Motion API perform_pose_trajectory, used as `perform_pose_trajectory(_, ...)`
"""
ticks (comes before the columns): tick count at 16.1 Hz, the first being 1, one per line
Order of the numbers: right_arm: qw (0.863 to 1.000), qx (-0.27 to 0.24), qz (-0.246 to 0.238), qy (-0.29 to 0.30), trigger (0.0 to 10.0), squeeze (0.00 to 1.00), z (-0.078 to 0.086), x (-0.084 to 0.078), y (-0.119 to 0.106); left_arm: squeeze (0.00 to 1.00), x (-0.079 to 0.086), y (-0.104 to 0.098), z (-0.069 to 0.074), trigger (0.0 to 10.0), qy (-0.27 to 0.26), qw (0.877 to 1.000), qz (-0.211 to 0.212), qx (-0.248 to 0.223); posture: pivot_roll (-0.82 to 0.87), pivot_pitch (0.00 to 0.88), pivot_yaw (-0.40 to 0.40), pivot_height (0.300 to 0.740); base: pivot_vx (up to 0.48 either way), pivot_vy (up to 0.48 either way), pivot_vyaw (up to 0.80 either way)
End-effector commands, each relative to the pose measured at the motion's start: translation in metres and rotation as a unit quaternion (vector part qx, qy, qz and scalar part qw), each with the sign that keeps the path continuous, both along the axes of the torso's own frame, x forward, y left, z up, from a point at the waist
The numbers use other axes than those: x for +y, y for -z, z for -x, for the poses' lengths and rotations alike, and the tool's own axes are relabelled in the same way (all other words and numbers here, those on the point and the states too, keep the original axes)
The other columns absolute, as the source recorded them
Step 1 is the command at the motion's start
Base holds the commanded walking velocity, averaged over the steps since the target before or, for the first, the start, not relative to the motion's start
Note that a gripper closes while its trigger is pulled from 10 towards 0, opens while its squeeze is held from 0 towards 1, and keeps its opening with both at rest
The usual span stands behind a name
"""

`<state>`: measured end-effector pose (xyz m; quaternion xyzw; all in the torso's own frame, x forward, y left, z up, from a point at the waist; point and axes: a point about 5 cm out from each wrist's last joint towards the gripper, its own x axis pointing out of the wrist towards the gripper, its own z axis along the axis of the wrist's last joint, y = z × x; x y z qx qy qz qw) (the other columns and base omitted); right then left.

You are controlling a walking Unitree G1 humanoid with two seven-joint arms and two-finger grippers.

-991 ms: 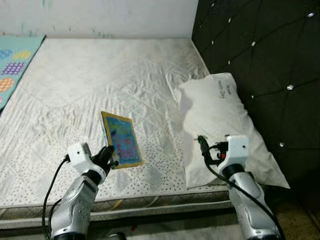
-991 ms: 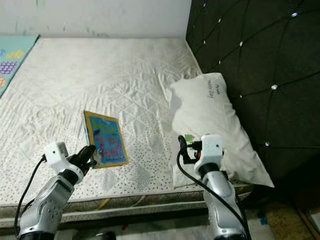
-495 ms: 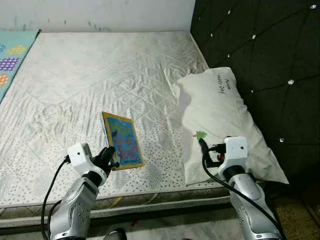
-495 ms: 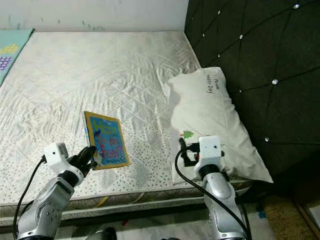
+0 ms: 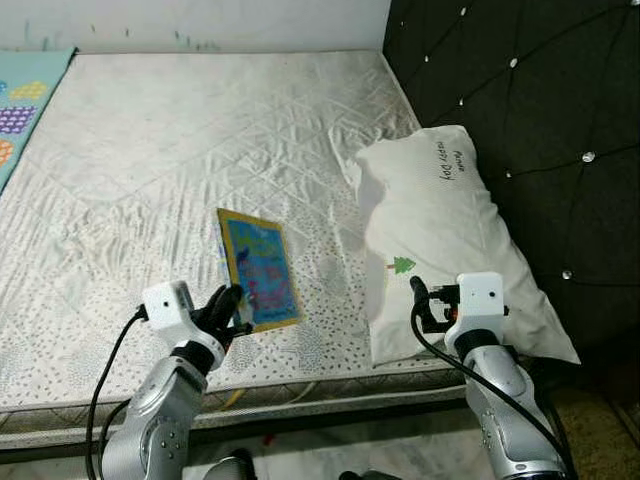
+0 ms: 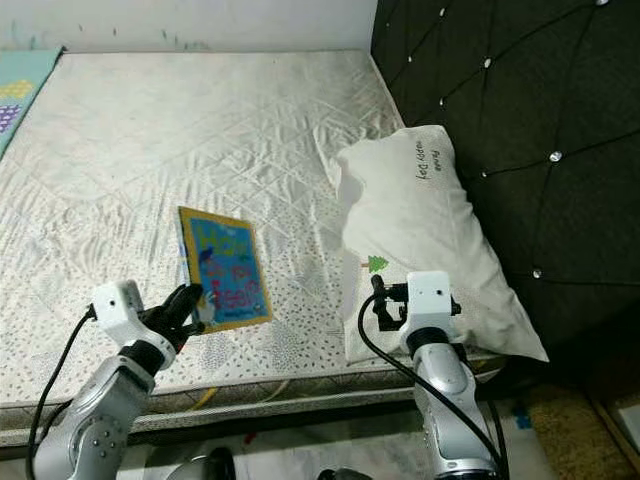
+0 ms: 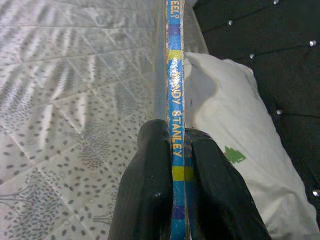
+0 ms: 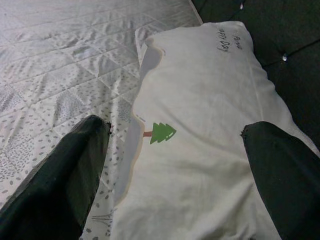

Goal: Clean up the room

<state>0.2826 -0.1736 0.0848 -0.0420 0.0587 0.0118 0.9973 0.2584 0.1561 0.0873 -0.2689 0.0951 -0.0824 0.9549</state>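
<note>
A thin picture book (image 5: pixel 260 268) with a blue cover and yellow border is held up off the white mattress (image 5: pixel 180 150). My left gripper (image 5: pixel 228 310) is shut on the book's lower edge near the bed's front; the left wrist view looks along the book's spine (image 7: pixel 175 100) clamped between both fingers (image 7: pixel 150 190). My right gripper (image 5: pixel 420 300) is open at the near end of a white pillow (image 5: pixel 440 240) with a small green tree print (image 8: pixel 161 132). Its fingers (image 8: pixel 65 175) stand wide apart above the pillow, touching nothing.
A black tufted headboard (image 5: pixel 540 90) runs along the bed's right side, behind the pillow. A colourful play mat (image 5: pixel 20 110) lies at the far left. A white wall (image 5: pixel 200 20) closes the far end. The mattress's front edge (image 5: pixel 300 400) is just below my arms.
The camera has shifted slightly. My left gripper still holds the book, now a little further right and nearer the pillow. The right gripper stays open by the pillow.
</note>
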Motion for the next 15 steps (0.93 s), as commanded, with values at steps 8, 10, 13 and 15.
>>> perform_pose_trajectory(8,1.000,-0.002,-0.015,-0.003,10.0,0.00,-0.002,0.004,-0.001,0.00,0.008,-0.005,0.000,10.0,-0.007,1.000,-0.016,-0.002,-0.10,0.181,-0.029,0.685,0.000,0.000,0.00)
perform_pose_trajectory(10,1.000,-0.005,-0.021,-0.009,10.0,0.00,-0.002,0.006,-0.002,0.00,0.013,-0.006,-0.004,10.0,-0.031,0.999,-0.027,-0.005,-0.09,0.182,-0.028,0.670,0.000,0.000,0.00)
perform_pose_trajectory(13,1.000,-0.008,-0.028,-0.013,10.0,0.00,-0.003,0.006,-0.003,0.00,0.018,-0.006,-0.007,10.0,-0.056,0.998,-0.039,-0.004,-0.09,0.181,-0.028,0.670,0.000,0.000,0.00)
perform_pose_trajectory(15,1.000,-0.008,-0.027,-0.014,10.0,0.00,-0.003,0.006,-0.003,0.00,0.022,-0.007,-0.008,10.0,-0.076,0.996,-0.050,-0.007,-0.10,0.180,-0.031,0.670,0.000,0.000,0.00)
